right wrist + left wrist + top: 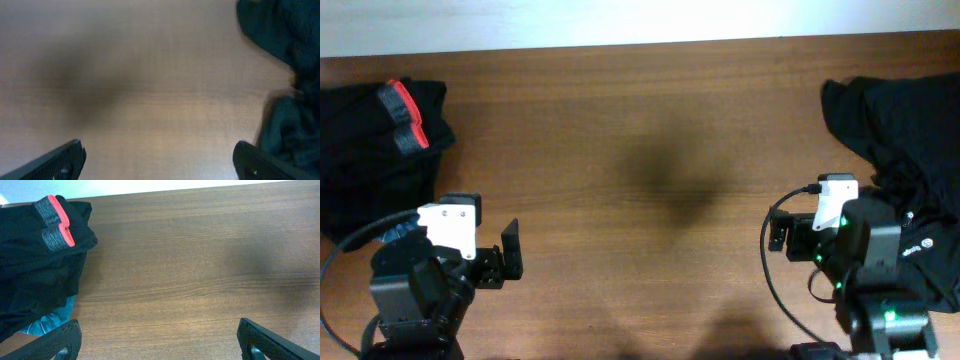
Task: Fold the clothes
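Observation:
Folded black trousers (370,140) with a red-edged grey waistband (402,118) lie at the table's far left; they also show in the left wrist view (35,265). A loose pile of black clothes (905,130) with a small white logo lies at the right edge, and shows blurred in the right wrist view (285,60). My left gripper (505,255) is open and empty over bare wood, right of the trousers (160,340). My right gripper (782,232) is open and empty, its right finger beside the black pile (160,160).
The wooden table (640,150) runs between the two heaps. A bit of blue fabric (50,320) shows under the trousers' near edge. A white wall strip runs along the table's far edge.

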Robot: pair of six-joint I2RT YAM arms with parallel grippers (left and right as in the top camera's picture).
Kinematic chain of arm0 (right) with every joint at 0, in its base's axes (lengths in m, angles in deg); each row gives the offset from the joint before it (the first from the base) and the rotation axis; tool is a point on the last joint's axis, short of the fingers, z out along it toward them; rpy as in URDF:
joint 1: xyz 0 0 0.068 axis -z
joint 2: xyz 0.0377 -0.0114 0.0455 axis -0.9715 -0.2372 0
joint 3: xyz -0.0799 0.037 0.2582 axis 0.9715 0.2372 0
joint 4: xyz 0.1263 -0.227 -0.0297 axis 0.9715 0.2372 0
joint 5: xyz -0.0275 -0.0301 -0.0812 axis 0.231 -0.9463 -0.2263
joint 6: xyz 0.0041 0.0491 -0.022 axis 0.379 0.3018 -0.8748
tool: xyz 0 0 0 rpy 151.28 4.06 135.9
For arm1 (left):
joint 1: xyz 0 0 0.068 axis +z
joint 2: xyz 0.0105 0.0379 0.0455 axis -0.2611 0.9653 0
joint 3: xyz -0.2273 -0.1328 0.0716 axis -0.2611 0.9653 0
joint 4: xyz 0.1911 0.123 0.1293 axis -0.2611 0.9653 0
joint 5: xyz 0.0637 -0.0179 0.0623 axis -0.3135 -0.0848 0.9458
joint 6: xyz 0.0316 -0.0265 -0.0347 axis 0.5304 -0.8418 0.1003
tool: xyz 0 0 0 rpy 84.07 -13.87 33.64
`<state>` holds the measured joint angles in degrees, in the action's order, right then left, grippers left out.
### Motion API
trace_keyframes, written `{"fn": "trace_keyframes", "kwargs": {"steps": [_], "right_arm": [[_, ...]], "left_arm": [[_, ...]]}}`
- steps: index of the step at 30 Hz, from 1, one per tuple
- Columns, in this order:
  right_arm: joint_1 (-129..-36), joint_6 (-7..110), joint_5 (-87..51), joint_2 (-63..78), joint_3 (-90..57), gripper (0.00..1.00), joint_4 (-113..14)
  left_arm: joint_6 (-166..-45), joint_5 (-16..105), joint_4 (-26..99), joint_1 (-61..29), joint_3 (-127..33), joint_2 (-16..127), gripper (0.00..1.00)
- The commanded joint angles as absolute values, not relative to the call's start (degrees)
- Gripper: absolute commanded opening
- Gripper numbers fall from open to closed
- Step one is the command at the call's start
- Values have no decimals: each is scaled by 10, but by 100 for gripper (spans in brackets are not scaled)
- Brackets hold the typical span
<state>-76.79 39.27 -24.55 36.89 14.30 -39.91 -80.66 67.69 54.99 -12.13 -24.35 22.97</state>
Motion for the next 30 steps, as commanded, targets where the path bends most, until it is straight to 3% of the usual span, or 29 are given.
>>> {"fn": "trace_keyframes", "kwargs": {"steps": [1,6,11,19,23,30], "right_arm": [[-766,397,-237,453,235,99,-476],[-766,397,-229,614,375,99,-621],[-766,397,-234,745,450,99,-667],[-766,290,-226,778,563,99,-843],[-767,263,-216,778,572,98,-781],[-767,276,-218,778,572,99,-785]], "left_arm": [[-795,671,549,-124,-242,228,99],[-795,671,549,-124,-242,228,99],[-795,671,549,-124,-242,228,99],[-795,671,549,-124,-242,228,99],[-795,671,549,-124,-242,228,99],[-795,671,549,-124,-242,228,99]]}}
